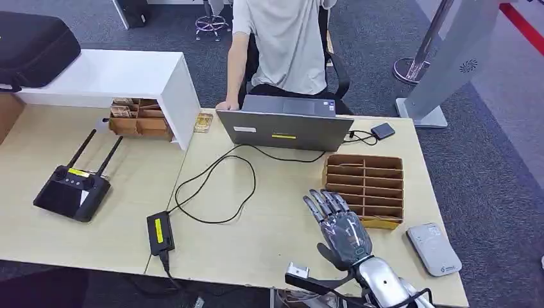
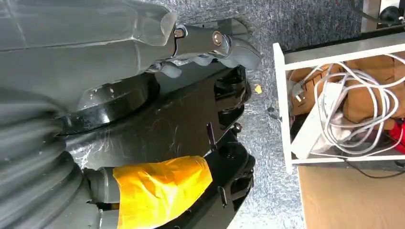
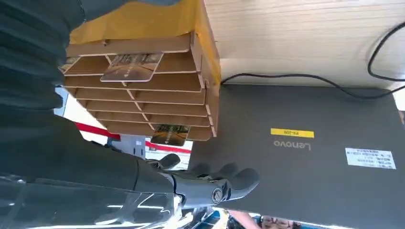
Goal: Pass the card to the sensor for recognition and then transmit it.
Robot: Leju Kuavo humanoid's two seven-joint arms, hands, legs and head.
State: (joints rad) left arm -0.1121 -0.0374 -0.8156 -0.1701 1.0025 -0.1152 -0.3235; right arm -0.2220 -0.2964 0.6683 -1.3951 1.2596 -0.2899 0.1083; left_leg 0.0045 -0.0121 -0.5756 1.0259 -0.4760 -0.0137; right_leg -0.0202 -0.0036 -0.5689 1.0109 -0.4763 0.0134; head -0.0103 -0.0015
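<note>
My right hand [image 1: 341, 226] hovers open over the table, its fingers stretched toward the near edge of a brown slotted card holder [image 1: 364, 183]. It holds nothing. In the right wrist view the holder [image 3: 143, 98] shows three cards standing in its slots, two [image 3: 132, 67] in one row and another [image 3: 171, 134] in a row nearer the laptop. My right hand's fingers [image 3: 215, 183] lie apart from all three cards. A flat grey-white sensor [image 1: 433, 249] rests on the table to the right of my hand. My left hand [image 2: 210, 43] hangs beside my body, empty and open.
A grey laptop [image 1: 285, 125] stands open behind the holder, with a person [image 1: 282, 45] seated at it. Black cables [image 1: 215, 186] and a power brick [image 1: 160, 231] cross the table's middle. A remote controller [image 1: 72, 192] lies at the left. A white shelf [image 1: 128, 77] covers a second holder [image 1: 138, 117].
</note>
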